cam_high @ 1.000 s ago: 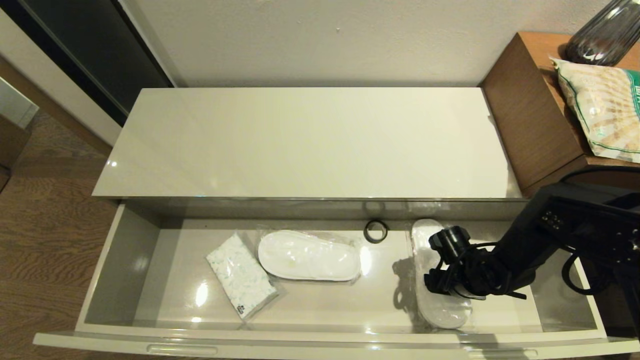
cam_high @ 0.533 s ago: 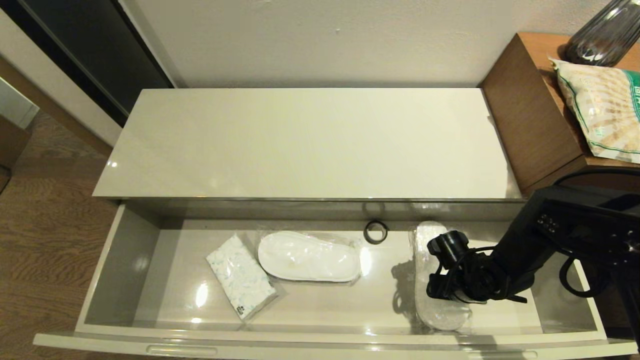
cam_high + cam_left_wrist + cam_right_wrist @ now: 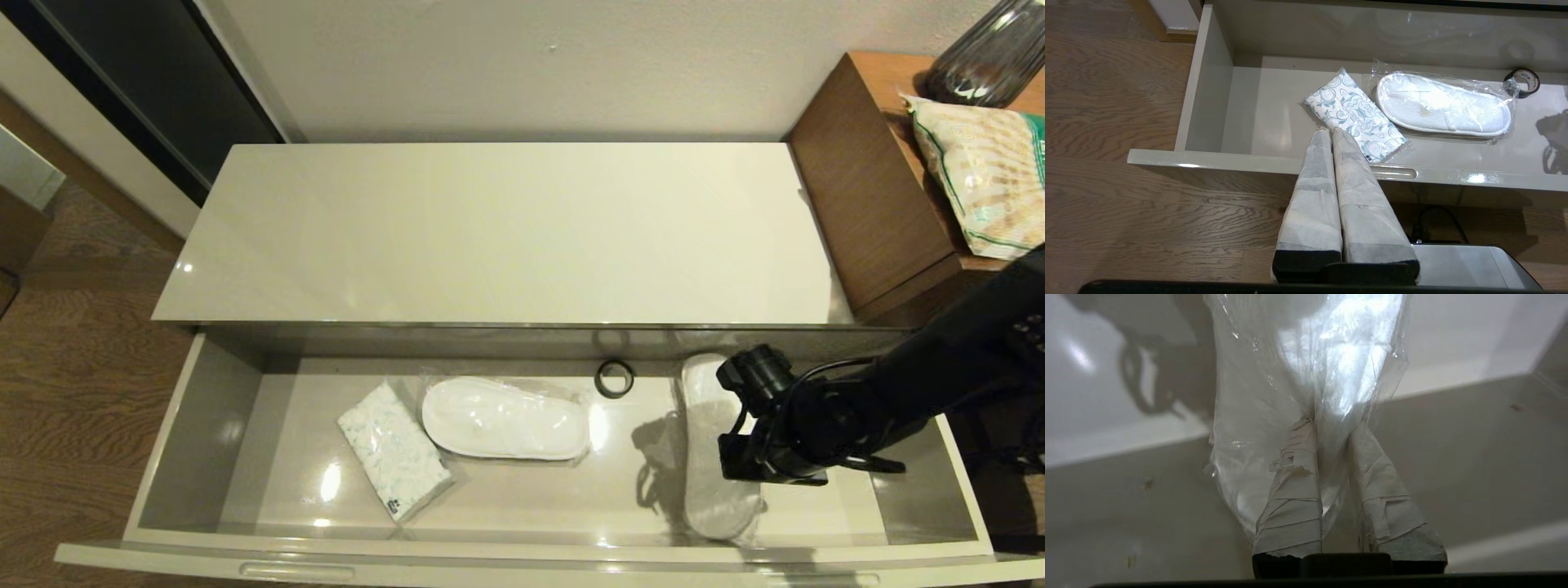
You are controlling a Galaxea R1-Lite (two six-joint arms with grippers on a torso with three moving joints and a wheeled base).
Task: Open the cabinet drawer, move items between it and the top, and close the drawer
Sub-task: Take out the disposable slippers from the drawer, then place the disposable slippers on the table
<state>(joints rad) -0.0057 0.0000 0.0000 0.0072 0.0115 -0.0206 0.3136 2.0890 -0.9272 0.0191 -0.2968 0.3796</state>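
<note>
Slippers pack (image 3: 1306,367) pinched between right gripper's (image 3: 1331,424) fingers (image 3: 1294,473).

Right arm hides part of right slipper pack (image 3: 709,457).

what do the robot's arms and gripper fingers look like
The right arm is black and boxy, with loose black cables looped around its wrist. Both the left gripper and right gripper have long tapering fingers wrapped in wrinkled whitish tape, on black bases.

drawer (image 3: 204,425), 2 slipper packs (image 3: 504,416), tissues (image 3: 393,451), ring (image 3: 614,377)
</note>
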